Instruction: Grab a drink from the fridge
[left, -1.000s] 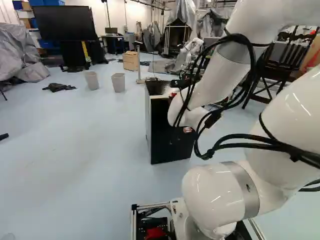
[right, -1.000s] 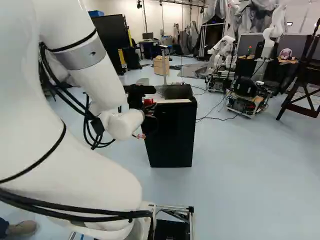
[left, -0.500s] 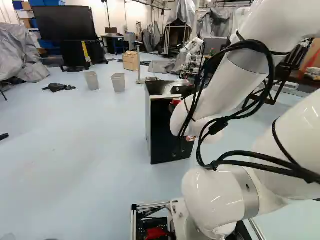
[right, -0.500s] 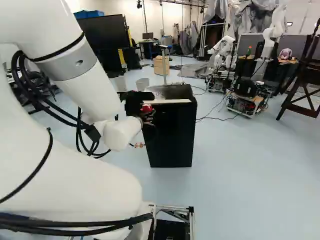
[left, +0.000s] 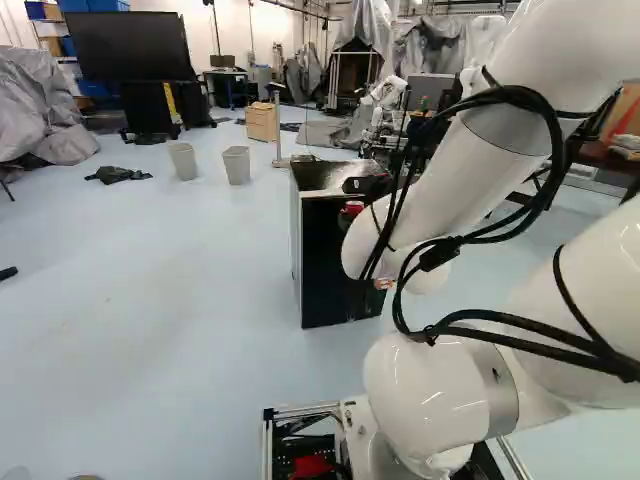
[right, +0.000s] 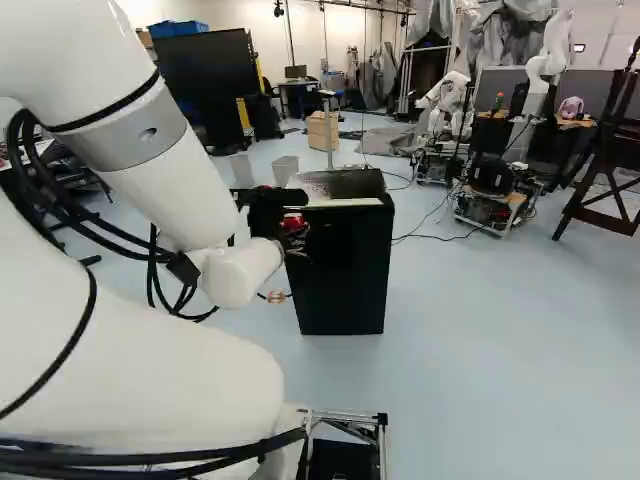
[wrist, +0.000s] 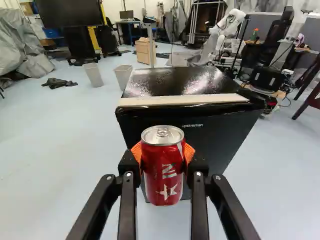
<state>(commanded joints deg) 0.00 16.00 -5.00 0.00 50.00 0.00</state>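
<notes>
In the right base view my gripper (right: 293, 236) is near the left upper edge of the black mini fridge (right: 345, 270), with a red can (right: 294, 219) at its fingers. The wrist view shows the gripper (wrist: 162, 155) shut on the red can (wrist: 162, 182), its orange pads (wrist: 188, 153) pressed to both sides. The can stands upright, silver lid up, in front of the fridge (wrist: 215, 135). I see no opening in the fridge's dark face. In the left base view the arm hides most of the gripper, with part of the can (left: 352, 208) showing.
Two grey bins (left: 184, 161) and a dark cloth (left: 118, 175) are on the floor beyond the fridge, to its left. Another robot (right: 445, 105) and a wheeled unit (right: 490, 190) stand farther off. A dark wooden stand (right: 605, 170) is at the far right.
The arm has drawn back a little toward the base and lowered, carrying the can with it. The fridge and the base have not moved.
</notes>
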